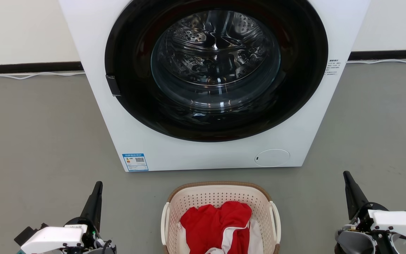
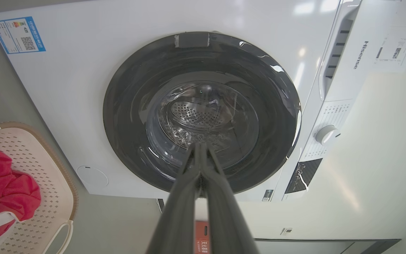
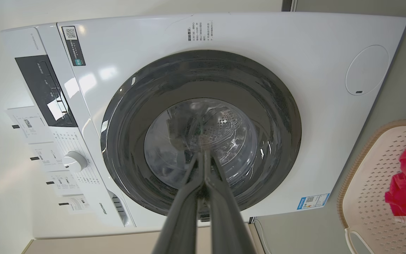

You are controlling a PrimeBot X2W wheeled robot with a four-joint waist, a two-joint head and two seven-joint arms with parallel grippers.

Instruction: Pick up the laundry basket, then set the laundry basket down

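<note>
Laundry basket, cream perforated plastic w/ brown woven-look rim & white side handles, sits on grey floor btwn grippers, red cloth inside. Left gripper & right gripper clenched, empty, apart from it. Pickup not begun; next likely needs jaws opened, reach to handles. White front-load washer behind.

Laundry basket: cream, perforated walls, brown rim, white side handles; upright on floor, red-white cloth inside.
</note>
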